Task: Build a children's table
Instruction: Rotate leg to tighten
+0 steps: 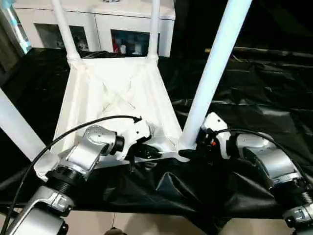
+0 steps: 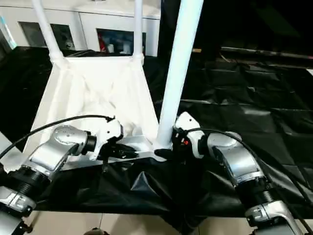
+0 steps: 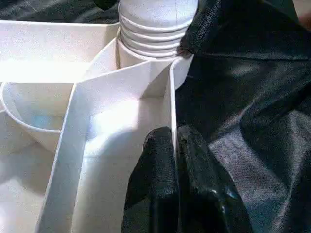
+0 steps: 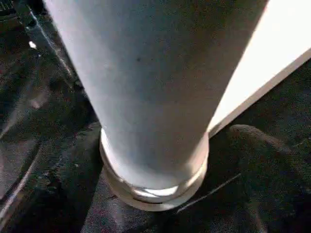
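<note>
The white children's table (image 1: 115, 93) is laid upside down on the black sheeting (image 1: 254, 98), with its legs up. Its near rim is pinched by the left gripper (image 3: 176, 160). The near right leg (image 1: 210, 73) is held at its bottom end by the right gripper (image 1: 191, 149), beside the corner socket.

tabletop (image 1: 117, 93): 1 | legs (image 1: 215, 68): 4 | claws (image 3: 177, 174): 2 | cabinet (image 1: 98, 22): 1
</note>
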{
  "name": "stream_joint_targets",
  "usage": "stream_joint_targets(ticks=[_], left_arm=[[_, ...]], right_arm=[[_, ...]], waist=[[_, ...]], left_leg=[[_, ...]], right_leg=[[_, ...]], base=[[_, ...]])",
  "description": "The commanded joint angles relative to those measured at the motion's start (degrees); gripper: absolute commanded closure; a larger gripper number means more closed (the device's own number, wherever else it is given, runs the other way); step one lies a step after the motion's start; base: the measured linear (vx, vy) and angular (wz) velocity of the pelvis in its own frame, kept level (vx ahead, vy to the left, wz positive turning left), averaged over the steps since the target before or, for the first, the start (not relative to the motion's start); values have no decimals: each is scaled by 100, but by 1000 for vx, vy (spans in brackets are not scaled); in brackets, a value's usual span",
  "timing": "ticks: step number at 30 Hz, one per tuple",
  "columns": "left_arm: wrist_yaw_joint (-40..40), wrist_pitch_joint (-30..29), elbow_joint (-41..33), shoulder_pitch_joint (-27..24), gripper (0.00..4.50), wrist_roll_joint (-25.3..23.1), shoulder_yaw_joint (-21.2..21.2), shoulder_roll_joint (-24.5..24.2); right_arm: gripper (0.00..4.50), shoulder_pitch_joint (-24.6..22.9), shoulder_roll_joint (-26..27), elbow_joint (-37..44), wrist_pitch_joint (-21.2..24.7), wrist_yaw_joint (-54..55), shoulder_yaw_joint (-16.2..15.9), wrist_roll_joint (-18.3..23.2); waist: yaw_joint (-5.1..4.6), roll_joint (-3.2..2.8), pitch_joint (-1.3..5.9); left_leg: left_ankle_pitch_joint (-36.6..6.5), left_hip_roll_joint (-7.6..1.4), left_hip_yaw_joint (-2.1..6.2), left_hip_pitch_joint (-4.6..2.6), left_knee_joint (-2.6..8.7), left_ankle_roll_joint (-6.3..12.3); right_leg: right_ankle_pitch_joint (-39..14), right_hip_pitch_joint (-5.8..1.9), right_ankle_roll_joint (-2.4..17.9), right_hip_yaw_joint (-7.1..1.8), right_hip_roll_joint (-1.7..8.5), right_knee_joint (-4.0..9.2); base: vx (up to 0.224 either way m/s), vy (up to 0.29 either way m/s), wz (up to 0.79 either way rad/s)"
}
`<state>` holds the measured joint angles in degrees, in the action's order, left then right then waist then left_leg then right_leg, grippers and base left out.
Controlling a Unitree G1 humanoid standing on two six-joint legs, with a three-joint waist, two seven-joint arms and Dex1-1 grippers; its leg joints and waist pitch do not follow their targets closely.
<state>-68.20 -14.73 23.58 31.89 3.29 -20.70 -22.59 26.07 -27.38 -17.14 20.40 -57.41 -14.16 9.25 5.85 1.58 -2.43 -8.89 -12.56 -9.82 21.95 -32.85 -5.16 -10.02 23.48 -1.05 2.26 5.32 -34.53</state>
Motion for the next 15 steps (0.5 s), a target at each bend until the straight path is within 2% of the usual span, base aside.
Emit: stream_joint_targets(ticks=[1,3,8,10,12,14,15], left_arm=[[-388,21,-292,-43,450,137,-209,92],[-379,18,-298,-64,450,126,-206,68],[-302,26,-259,-73,450,99,-185,89],[55,20,-113,-51,450,-13,-116,211],[309,2,22,-14,450,-69,-53,309],[471,-6,114,16,450,-111,-22,371],[732,-37,243,58,450,-180,18,470]], right_arm=[[69,13,-31,67,28,53,30,-25],[87,0,-14,59,17,55,33,-23],[129,-30,33,43,1,103,37,-30],[145,-70,270,-128,-49,441,175,-36],[162,-60,448,-325,-95,701,289,-21],[166,-47,571,-458,-113,893,371,-8],[168,-8,782,-666,-128,1248,514,16]], waist=[[-16,18,371],[-16,15,373],[-26,14,370],[-35,17,366],[-53,19,366],[-75,23,347],[-87,41,332]], left_leg=[[-1183,-15,-80,-109,345,93],[-1121,-9,-83,-106,337,120],[-1211,-9,-80,-110,339,98],[-1207,-7,-82,-103,338,94],[-1270,0,-80,-99,338,49],[-1502,3,-73,-105,351,-22],[-1655,2,-65,-102,364,-57]], right_leg=[[-614,-289,1245,-125,148,303],[-503,-293,1280,-122,143,293],[-649,-292,1268,-122,148,306],[-633,-288,1269,-126,147,306],[-753,-278,1253,-123,153,315],[-1134,-266,1180,-123,160,353],[-1414,-260,1107,-122,163,380]], base=[[0,0,0],[0,0,0],[0,0,0],[0,0,0],[0,0,0],[0,0,0],[0,0,0]])
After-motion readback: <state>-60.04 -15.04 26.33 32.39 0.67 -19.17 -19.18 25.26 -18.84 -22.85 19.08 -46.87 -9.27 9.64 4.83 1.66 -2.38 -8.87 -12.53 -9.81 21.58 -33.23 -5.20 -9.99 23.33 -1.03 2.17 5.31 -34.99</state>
